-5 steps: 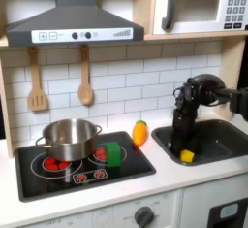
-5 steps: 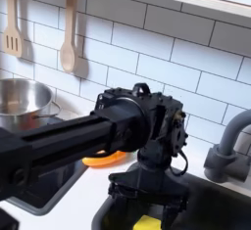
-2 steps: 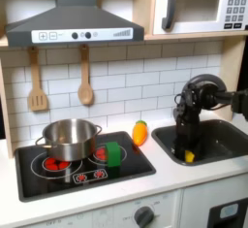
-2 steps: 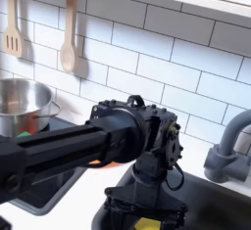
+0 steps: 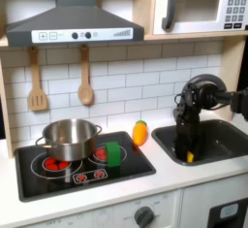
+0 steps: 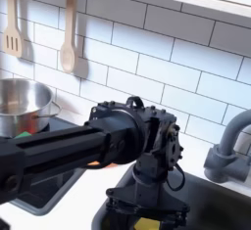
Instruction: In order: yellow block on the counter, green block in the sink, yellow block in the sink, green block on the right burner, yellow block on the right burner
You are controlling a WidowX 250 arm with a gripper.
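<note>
Gripper (image 5: 187, 152) is down in the sink (image 5: 228, 140) with the yellow block (image 5: 190, 157) at its tips, though whether it grips it I cannot tell. Likely light and hard, the block suits pinching across flat sides; the green block (image 5: 113, 154) sits beyond on the stove (image 5: 58, 179)

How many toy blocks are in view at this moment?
2. The green block sits on the cooktop beside the steel pot; the yellow block lies in the sink under the tool. Others may be hidden.
</note>
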